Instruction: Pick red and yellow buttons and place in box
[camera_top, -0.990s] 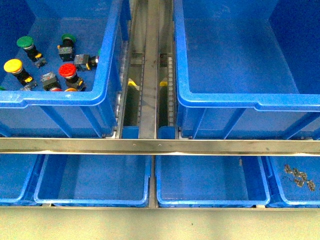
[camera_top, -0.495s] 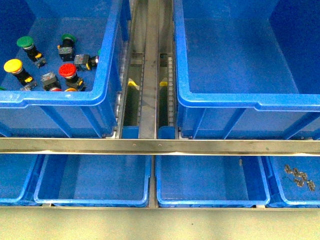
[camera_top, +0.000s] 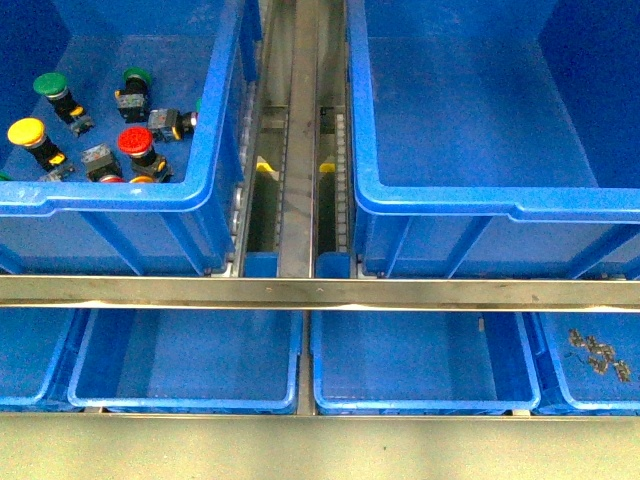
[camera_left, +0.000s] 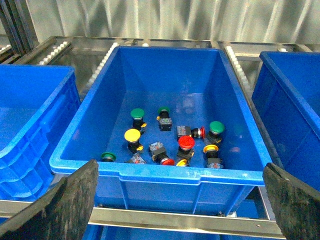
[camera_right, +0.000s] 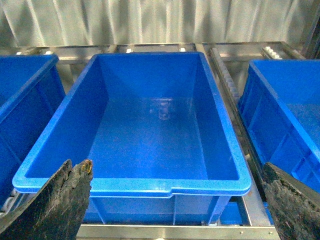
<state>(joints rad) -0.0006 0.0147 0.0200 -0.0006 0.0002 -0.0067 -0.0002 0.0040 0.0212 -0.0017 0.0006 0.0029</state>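
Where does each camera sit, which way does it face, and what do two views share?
Front view: on the robot's body, looking down on the button crate, the empty crate and shallow trays; no arm shows.
Left wrist view: on the left arm, facing the button crate; the open left gripper frames it.
Right wrist view: on the right arm, facing the empty crate; the open right gripper frames it.
Shared: front and left wrist views both show the red button and yellow button.
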